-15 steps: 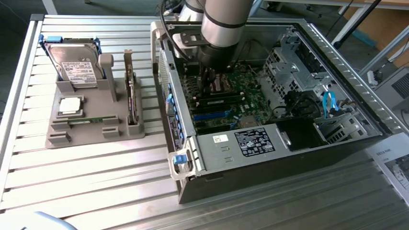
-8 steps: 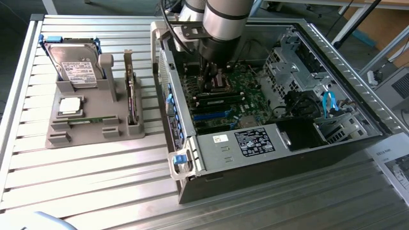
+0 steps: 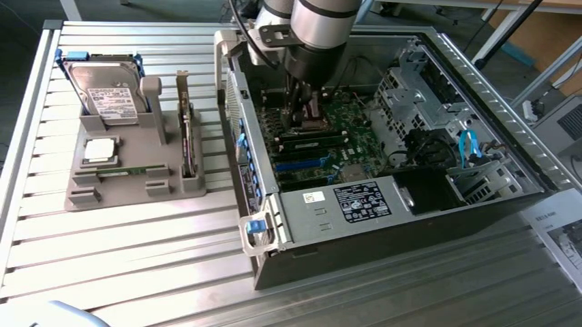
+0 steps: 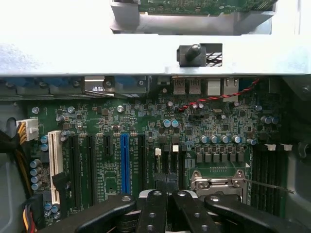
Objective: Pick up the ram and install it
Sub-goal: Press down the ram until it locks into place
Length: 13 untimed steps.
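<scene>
One ram (image 3: 123,171) stick lies in the gray holder (image 3: 109,194) on the desk (image 3: 136,259), not picked up yet. The gripper (image 4: 165,187) is clenched shut, empty, over the computer's motherboard (image 4: 146,141).

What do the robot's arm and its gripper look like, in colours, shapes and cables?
The arm is a thick silver-grey cylinder with a black ring band and a lighter joint at the top; a dark cable runs beside it. The gripper is black, with jointed linkage bars, round silver pivot pins and two narrow fingers.
</scene>
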Each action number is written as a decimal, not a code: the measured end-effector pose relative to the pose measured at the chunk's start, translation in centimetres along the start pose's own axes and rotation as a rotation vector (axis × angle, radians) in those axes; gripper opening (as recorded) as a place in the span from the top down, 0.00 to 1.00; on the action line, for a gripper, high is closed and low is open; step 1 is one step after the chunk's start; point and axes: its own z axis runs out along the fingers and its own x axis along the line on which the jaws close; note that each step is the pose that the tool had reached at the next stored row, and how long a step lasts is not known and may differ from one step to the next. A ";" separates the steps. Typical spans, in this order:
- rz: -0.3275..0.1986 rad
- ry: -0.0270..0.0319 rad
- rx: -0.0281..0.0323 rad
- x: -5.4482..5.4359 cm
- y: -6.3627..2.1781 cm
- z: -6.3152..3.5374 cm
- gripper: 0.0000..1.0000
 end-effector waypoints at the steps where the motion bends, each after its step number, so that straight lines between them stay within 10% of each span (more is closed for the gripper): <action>1: 0.000 0.0000 -0.0001 0.0 -0.01 -0.14 0.90; 13: 0.000 0.0001 -0.0013 -0.1 -0.06 -1.77 0.90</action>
